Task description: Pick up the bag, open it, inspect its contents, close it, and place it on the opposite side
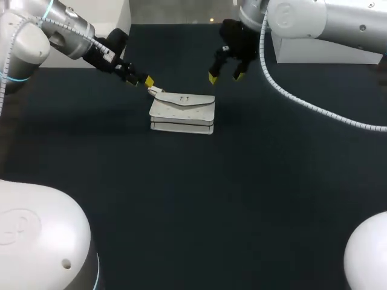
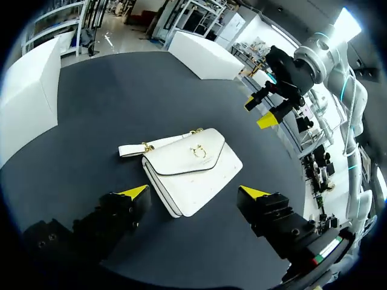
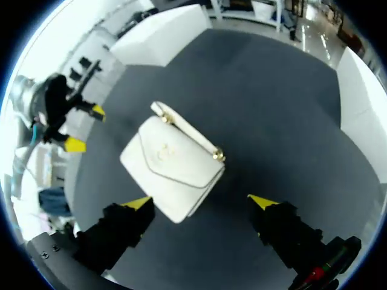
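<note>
Raised at the left, left gripper (image 1: 143,81) has its fingers spread wide and empty, with one yellow tip just beside the end of the strap (image 1: 156,90), contact unclear. The white bag (image 1: 182,113) lies flat on the dark table (image 1: 272,193) near the middle, flap shut, gold clasp (image 2: 198,151) facing up, strap along its far edge. In the left wrist view it sits ahead of the spread fingers, not gripped. Further right, right gripper (image 1: 226,77) hangs above the table beyond the bag's right end, fingers wide apart, holding nothing.
</note>
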`<act>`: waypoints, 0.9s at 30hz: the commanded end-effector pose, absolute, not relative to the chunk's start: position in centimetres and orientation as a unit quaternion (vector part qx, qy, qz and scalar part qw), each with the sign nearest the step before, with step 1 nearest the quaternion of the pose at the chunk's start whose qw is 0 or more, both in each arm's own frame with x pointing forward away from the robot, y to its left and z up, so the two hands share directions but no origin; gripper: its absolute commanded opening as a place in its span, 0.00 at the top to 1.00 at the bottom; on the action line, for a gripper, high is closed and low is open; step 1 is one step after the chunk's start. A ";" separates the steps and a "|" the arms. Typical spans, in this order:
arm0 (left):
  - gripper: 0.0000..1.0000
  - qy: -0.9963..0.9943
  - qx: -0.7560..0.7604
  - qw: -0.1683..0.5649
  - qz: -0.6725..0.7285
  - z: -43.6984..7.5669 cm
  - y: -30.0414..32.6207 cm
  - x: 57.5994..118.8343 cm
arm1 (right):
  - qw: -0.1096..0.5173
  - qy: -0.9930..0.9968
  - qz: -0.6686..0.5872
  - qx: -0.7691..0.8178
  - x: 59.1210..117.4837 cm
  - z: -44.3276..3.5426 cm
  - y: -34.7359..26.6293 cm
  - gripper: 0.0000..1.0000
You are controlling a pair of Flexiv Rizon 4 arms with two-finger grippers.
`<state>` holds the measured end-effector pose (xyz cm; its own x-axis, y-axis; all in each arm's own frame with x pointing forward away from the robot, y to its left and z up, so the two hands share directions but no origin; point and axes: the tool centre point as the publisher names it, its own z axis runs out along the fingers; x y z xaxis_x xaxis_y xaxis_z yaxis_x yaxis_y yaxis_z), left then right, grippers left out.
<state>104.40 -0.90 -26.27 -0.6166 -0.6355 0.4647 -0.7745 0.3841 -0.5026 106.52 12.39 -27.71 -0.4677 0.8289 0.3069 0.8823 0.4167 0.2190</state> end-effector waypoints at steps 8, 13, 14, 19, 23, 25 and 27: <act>0.00 -0.628 0.617 0.255 0.400 -28.8 -0.2 104.8 | 0.124 -0.685 -0.283 -0.660 106.0 -29.1 12.3 0.00; 0.00 -0.696 0.576 0.199 0.379 -28.8 -1.2 104.4 | 0.114 -0.672 -0.271 -0.680 106.0 -29.4 12.3 0.00; 0.00 -0.696 0.576 0.199 0.379 -28.8 -1.2 104.4 | 0.114 -0.672 -0.271 -0.680 106.0 -29.4 12.3 0.00; 0.00 -0.696 0.576 0.199 0.379 -28.8 -1.2 104.4 | 0.114 -0.672 -0.271 -0.680 106.0 -29.4 12.3 0.00; 0.00 -0.696 0.576 0.199 0.379 -28.8 -1.2 104.4 | 0.114 -0.672 -0.271 -0.680 106.0 -29.4 12.3 0.00; 0.00 -0.679 0.587 0.212 0.386 -29.2 -1.2 104.8 | 0.114 -0.672 -0.271 -0.680 106.0 -29.4 12.3 0.00; 0.00 -0.651 0.590 0.265 0.397 -29.4 -1.2 105.1 | 0.131 -0.661 -0.286 -0.681 106.1 -29.5 12.7 0.00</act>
<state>104.55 -1.39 -28.40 -0.2093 -0.6347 0.7438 -0.9645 0.0089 -0.2638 106.25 12.60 -29.16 -0.0350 0.8410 0.5399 0.9774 -0.0840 0.1942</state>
